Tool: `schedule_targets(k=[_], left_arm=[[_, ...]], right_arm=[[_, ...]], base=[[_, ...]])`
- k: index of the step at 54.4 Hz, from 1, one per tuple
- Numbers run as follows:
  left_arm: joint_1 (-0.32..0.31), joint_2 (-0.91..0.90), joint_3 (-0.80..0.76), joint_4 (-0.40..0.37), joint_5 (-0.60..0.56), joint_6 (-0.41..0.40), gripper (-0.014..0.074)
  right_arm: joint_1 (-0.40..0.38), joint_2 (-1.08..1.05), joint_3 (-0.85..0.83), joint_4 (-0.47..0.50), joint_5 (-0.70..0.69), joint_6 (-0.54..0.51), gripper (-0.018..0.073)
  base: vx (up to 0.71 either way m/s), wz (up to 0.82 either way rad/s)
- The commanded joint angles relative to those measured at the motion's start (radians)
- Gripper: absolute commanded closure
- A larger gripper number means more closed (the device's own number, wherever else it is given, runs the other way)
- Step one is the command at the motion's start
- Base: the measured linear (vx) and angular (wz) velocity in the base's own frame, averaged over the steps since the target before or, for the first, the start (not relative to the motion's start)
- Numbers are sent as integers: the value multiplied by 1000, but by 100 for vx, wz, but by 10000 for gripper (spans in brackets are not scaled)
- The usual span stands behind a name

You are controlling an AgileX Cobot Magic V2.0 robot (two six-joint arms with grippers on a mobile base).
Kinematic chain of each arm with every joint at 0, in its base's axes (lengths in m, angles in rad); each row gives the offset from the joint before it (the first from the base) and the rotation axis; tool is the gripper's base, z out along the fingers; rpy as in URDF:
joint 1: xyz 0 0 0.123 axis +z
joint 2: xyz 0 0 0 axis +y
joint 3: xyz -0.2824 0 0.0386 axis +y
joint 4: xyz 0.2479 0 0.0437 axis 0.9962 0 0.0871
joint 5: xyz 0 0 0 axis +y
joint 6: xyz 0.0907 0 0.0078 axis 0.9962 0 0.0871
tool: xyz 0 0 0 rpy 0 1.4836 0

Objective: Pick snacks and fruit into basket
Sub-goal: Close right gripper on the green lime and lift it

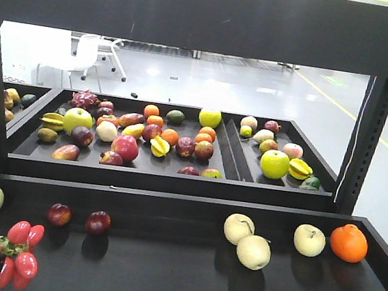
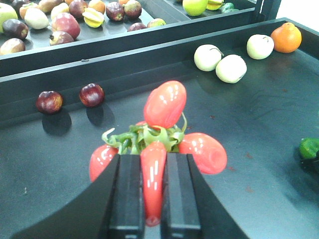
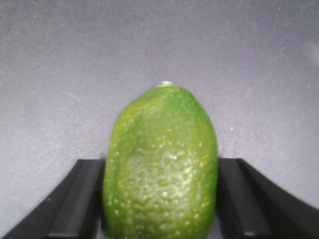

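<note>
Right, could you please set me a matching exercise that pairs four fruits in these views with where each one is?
Things:
1. red oval cluster
2. bumpy green fruit
3. orange
4. two dark red fruits

Places:
A. gripped in the right pincer
B. front tray, far right
C. front tray, left part, near the back wall
D. gripped in the left pincer

Pairs: 1-D, 2-A, 3-B, 4-C.

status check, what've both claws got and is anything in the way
Left claw shut on red fruit cluster. Right claw shut on green fruit. Basket out of view; nothing seen blocking either.
</note>
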Motion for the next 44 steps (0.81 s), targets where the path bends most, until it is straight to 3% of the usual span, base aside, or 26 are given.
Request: schedule_targets(k=[1, 2, 13, 44], left_arm=[[-2, -16, -26, -11, -80, -8, 599], [-2, -16, -26, -11, -80, -8, 599], [-2, -16, -26, -11, -80, -8, 599], [-2, -16, -26, -11, -80, -8, 599]], right_arm=[[-5, -58, -22, -19, 22, -17, 540], [-4, -113, -20, -18, 19, -36, 573], [-4, -282, 11, -13, -11, -49, 572], [-4, -1010, 354, -13, -199, -45, 568]], base=[[0, 0], [0, 0], [0, 0], [0, 0]])
